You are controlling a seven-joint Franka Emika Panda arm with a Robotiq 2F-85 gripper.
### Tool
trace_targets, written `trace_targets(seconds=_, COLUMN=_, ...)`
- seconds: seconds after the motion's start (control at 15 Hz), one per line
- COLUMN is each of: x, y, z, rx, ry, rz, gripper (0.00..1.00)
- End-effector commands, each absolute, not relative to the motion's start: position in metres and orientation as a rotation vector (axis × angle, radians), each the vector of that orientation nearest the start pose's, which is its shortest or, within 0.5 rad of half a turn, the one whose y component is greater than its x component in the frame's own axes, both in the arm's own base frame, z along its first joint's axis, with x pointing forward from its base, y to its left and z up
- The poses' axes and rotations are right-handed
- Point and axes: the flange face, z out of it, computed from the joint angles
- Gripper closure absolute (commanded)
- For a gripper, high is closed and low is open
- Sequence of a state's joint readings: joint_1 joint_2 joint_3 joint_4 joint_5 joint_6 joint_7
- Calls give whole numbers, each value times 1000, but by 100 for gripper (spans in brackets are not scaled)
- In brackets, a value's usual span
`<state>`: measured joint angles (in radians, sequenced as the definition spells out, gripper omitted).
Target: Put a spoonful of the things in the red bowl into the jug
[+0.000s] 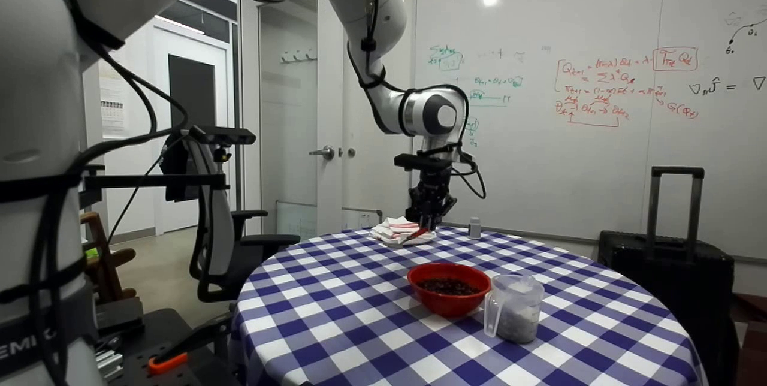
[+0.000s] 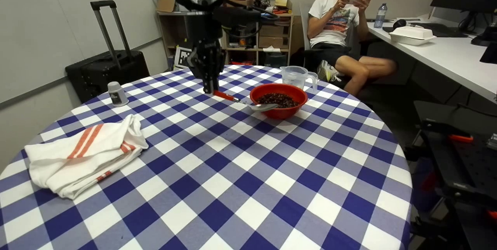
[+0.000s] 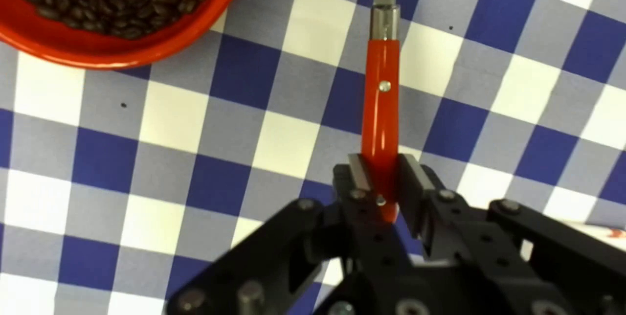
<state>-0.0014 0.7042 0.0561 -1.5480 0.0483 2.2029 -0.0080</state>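
My gripper (image 1: 426,225) is shut on the orange-red handle of a metal spoon (image 3: 380,104), held above the checked table; it also shows in an exterior view (image 2: 211,90). The spoon's head (image 2: 266,107) overlaps the bowl in that view. In the wrist view (image 3: 379,170), the spoon points up past the bowl's right side, apart from it, and its head is out of frame. The red bowl (image 1: 449,307) holds dark brown beans and shows in all views (image 2: 280,114) (image 3: 122,62). The clear jug (image 1: 520,317) stands beside the bowl, partly behind it in an exterior view (image 2: 294,74).
A folded white towel with red stripes (image 2: 87,151) lies at the table's edge, also in an exterior view (image 1: 398,229). A small grey shaker (image 2: 117,94) stands near it. A black suitcase (image 1: 665,266) stands beyond the table. A person (image 2: 337,21) sits behind the table.
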Motion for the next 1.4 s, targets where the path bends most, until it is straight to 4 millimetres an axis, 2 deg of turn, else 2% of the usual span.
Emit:
trace_targets(seconds=0.0, x=709, y=18, z=280, rx=-3049, ry=21, rz=-54, gripper=94)
trace_targets(seconds=0.27, x=724, y=-20, z=312, rx=-3109, ry=167, rz=-315, gripper=94)
trace_targets(seconds=0.53, x=731, y=-63, z=319, rx=-3159, ry=358, rz=-542, gripper=95)
trace_targets(seconds=0.73, x=724, y=-84, z=310, rx=-3230, ry=458, rz=-566, gripper=95)
trace_targets(seconds=0.87, x=717, y=-90, z=301, rx=-3283, ry=495, rz=-535, gripper=95)
trace_targets(seconds=1.33, x=690, y=-81, z=255, rx=-3440, ry=572, rz=-433, gripper=95)
